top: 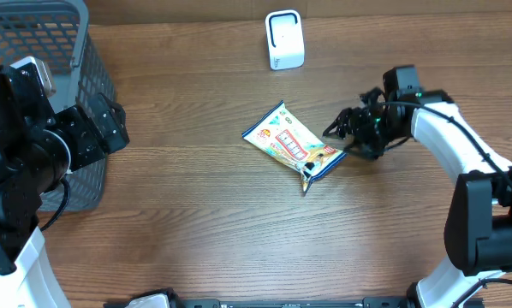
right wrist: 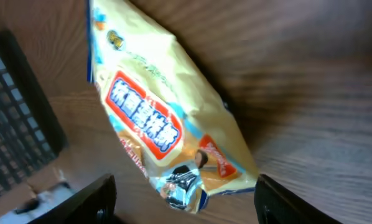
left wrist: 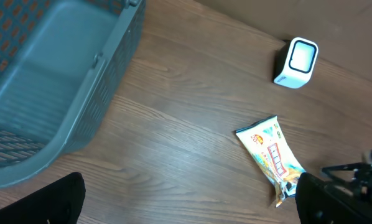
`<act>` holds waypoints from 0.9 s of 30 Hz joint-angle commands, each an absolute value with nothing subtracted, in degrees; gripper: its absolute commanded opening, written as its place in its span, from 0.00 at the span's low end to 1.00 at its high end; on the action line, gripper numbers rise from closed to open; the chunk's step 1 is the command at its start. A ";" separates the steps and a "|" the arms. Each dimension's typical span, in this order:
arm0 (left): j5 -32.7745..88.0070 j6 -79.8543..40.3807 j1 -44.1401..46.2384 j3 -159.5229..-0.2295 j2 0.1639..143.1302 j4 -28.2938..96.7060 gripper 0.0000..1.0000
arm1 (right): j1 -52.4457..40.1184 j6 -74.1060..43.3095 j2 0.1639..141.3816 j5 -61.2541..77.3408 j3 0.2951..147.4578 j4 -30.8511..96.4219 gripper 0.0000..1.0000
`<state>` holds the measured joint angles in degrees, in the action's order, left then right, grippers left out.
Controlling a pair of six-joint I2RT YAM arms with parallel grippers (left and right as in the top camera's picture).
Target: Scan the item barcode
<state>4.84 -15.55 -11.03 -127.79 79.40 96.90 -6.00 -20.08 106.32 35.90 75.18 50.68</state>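
The snack packet point(top: 292, 145) is found lying flat near the middle of the tabletop point(top: 196, 214), printed face up, its long axis run from about 10 o'clock to 4 o'clock in the overhead view; no barcode is seen on the side that shows, so it is judged to sit on the underside. The white scanner point(top: 284, 39) is placed at 12 o'clock of the packet, well apart from it; the grey basket point(top: 76, 77) is set at 9 o'clock, at the tabletop's edge.

The right jaws are held just beside the packet's 3 o'clock end; in the right wrist view they are seen parted wide, with the crimped foil end point(right wrist: 181, 185) lying between them and nothing gripped. The left jaws are spread fully by the basket, well apart from the packet, and nothing is held in them.

The step in hand is judged to be the taking up of the packet, with the scan itself not yet done. For the next move, the right jaws would need to be closed on the crimped end, where the foil is flat enough to be pinched; the packet would then have to be lifted, carried toward 12 o'clock and turned so that its hidden side is presented to the scanner's window.
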 commanded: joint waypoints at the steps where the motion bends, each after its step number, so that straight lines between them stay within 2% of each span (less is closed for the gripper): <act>1: 4.32 -16.32 -11.33 -127.85 79.40 96.79 1.00 | -8.10 -5.34 104.88 32.69 81.10 53.25 0.73; 5: 4.32 -16.32 -11.33 -127.87 79.40 96.79 1.00 | -12.19 2.11 104.90 28.36 82.56 55.40 0.78; 8: 4.32 -16.32 -11.33 -127.85 79.40 96.79 1.00 | -15.75 3.44 104.90 23.64 82.46 55.44 0.80; 11: 4.32 -16.32 -11.33 -127.87 79.40 96.79 1.00 | -20.53 6.04 104.90 17.15 82.46 55.51 0.74; 13: 4.34 -16.32 -11.33 -127.85 79.40 96.79 1.00 | -24.82 5.91 104.99 5.30 82.37 55.66 0.75; 16: 4.32 -16.32 -11.33 -127.85 79.40 96.79 1.00 | -32.16 5.80 105.51 -9.58 81.36 54.50 0.85; 22: 4.32 -16.32 -11.33 -127.87 79.40 96.79 1.00 | -42.96 4.01 108.01 -23.75 81.06 49.15 0.90; 27: 4.32 -16.32 -11.33 -127.85 79.40 96.79 1.00 | -44.53 2.96 111.46 -26.79 81.06 45.50 0.91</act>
<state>4.84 -15.55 -11.03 -127.79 79.40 96.88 -45.25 4.23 109.12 -20.27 81.47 46.11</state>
